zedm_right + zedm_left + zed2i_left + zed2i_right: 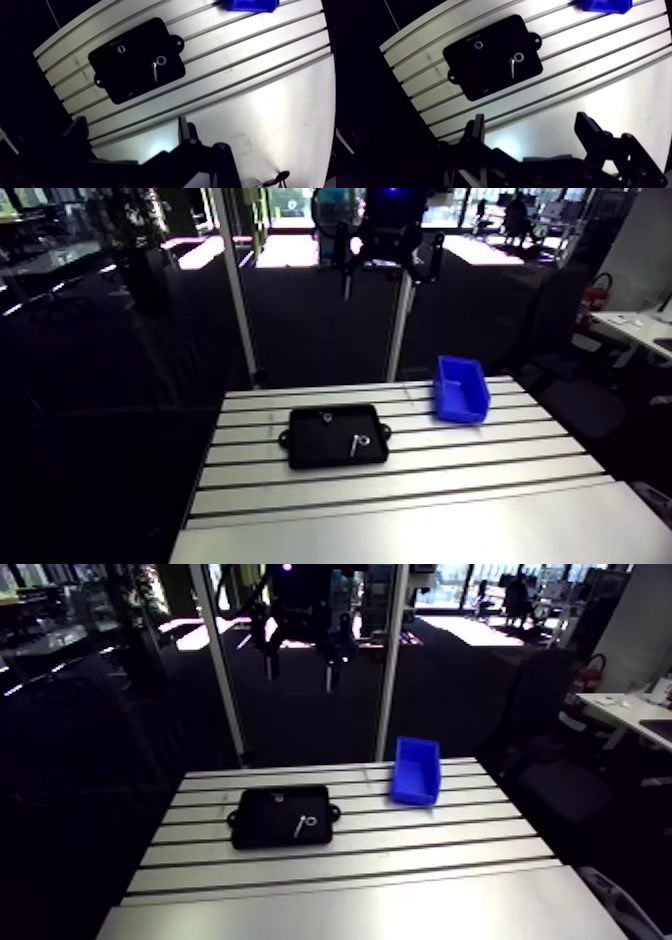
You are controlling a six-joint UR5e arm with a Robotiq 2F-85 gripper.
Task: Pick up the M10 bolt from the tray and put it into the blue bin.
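A black tray (pixel 481 75) lies on the slotted table. In it lies a small silver bolt (pixel 512 68) with a ring-shaped part (pixel 519 57) beside its head, and another small round part (pixel 478 45) sits near the tray's far edge. The blue bin (pixel 460 388) stands to the right of the tray, at the table's back. My gripper (pixel 532 131) hangs high above the table, well clear of the tray, open with nothing between its fingers (pixel 476 129). In the arm view the gripper (pixel 392 273) shows up near the top edge.
The aluminium table (pixel 420 508) has long slots running left to right, with a smooth plate at the front. Two upright posts (pixel 237 288) rise behind the table's back edge. The table's left edge drops off into darkness.
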